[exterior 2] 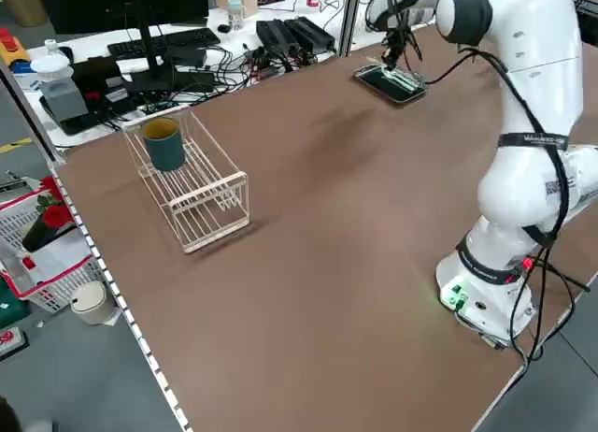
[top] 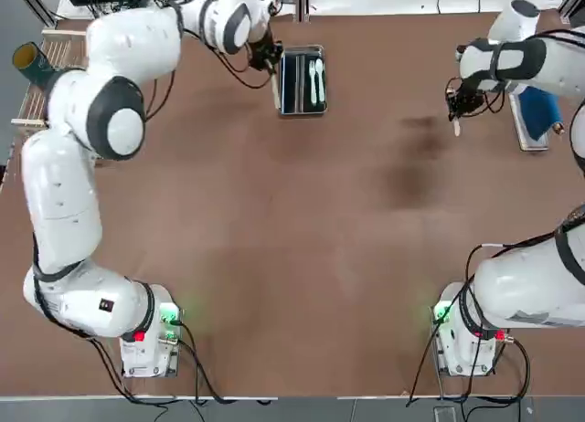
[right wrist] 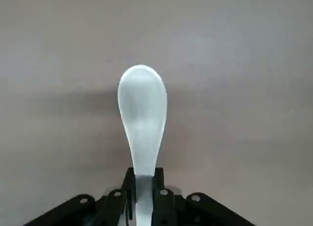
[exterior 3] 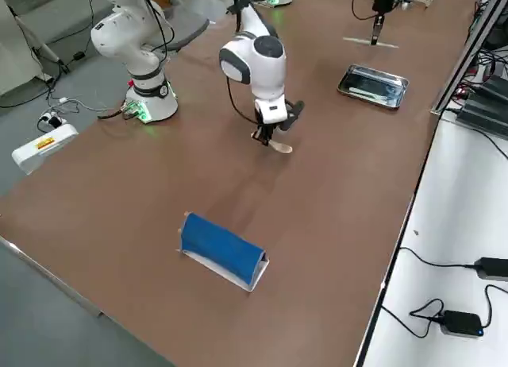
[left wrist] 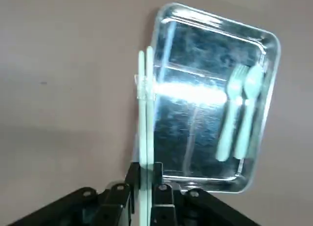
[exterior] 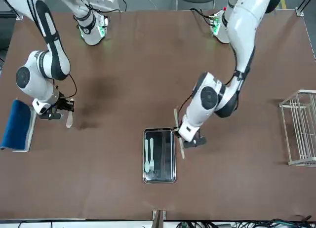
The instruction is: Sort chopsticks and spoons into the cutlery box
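I am at the placing step, with cutlery in each gripper. My left gripper (left wrist: 145,174) is closed on 2 chopsticks (left wrist: 146,113), gripped side by side, just off the left edge of the cutlery tray (exterior: 166,164) at the far side of the table. A fork (left wrist: 229,123) and a spoon (left wrist: 248,116) already lie in the tray's right part, so I judge the task well along.

My right gripper (right wrist: 144,179) is closed on the handle of another spoon (right wrist: 143,106), bowl outward, near the blue-topped pad (exterior: 16,124) and well apart from the tray.

The chopsticks should go in first, I think. I need to shift them right, over the bare left part of the tray, turn them slightly to match its long sides, then lower and let go. If I come down too far left, they could catch on the rim. My right arm had best wait, then bring its spoon over once my left is clear.
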